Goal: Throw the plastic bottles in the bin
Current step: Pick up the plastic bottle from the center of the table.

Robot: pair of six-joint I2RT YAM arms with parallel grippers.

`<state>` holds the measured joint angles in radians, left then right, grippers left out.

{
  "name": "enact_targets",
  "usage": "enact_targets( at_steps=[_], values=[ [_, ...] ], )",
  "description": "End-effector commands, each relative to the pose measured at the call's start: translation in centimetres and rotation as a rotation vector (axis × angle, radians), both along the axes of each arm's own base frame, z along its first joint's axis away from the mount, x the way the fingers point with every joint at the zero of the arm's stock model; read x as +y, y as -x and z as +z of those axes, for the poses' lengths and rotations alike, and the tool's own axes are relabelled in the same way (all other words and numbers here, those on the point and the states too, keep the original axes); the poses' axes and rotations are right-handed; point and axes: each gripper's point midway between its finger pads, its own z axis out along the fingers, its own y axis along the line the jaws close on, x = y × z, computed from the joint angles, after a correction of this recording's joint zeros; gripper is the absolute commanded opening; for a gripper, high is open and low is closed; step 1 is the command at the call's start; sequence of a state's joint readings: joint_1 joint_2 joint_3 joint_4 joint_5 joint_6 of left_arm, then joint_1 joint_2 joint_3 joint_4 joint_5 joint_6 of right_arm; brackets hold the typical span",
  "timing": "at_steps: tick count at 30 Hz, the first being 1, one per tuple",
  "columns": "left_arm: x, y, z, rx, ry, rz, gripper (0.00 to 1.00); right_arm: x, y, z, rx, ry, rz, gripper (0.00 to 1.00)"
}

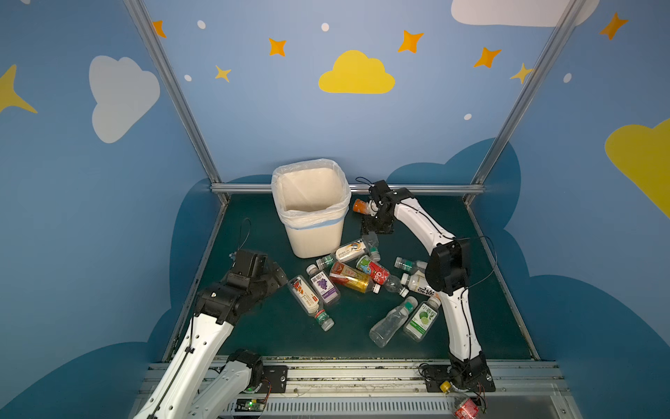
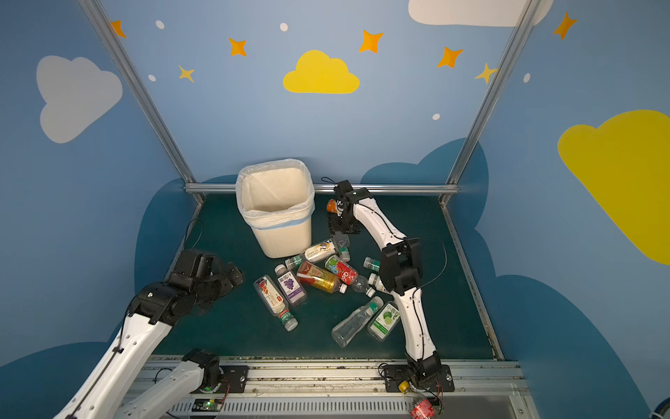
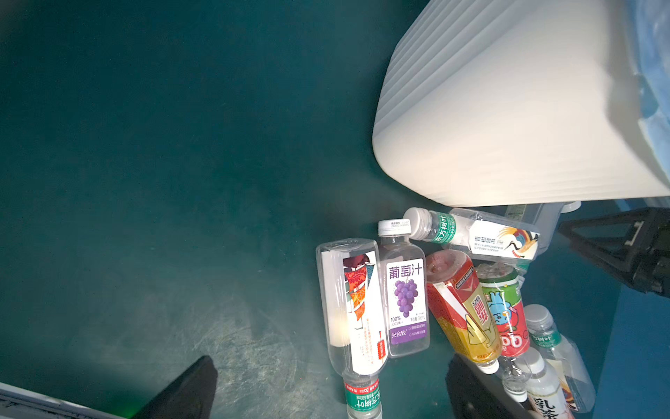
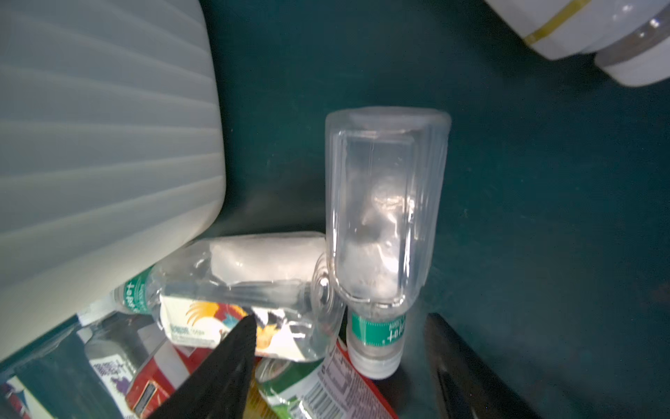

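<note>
The bin stands at the back of the green table, its ribbed wall close in both wrist views. Several plastic bottles lie in front of it, among them a crane-label one and a grape-label one. My right gripper points down beside the bin, open, its fingers either side of a clear bottle's white-capped neck without touching it. My left gripper hangs open just left of the pile, nearest to an orange-and-white-label bottle.
An orange bottle lies behind the right wrist by the bin. More bottles lie near the right arm's elbow, such as a lime-label one and a clear one. A red bottle sits off the table by the right arm's base. Aluminium rails edge the table.
</note>
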<state>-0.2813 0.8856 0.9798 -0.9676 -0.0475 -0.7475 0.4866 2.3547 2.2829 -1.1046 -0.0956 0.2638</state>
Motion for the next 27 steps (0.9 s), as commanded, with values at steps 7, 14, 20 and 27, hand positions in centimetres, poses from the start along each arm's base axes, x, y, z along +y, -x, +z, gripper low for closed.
enact_targets(
  at_steps=[7,14,20,27],
  values=[
    [0.4,-3.1,2.2,0.041,-0.121,-0.052,1.00,-1.5,-0.9,-2.4,0.007,0.121,-0.037,0.76],
    [0.7,-3.1,0.5,0.169,-0.190,-0.102,1.00,-0.4,-2.1,-3.8,0.002,0.102,-0.048,0.76],
    [1.0,-3.1,0.0,0.224,-0.240,-0.146,1.00,0.0,-2.5,-4.9,0.006,0.103,-0.054,0.76],
    [-0.4,-3.4,0.5,0.216,-0.239,-0.299,1.00,-0.8,-3.1,-5.5,0.009,0.112,-0.090,0.66]
  ],
)
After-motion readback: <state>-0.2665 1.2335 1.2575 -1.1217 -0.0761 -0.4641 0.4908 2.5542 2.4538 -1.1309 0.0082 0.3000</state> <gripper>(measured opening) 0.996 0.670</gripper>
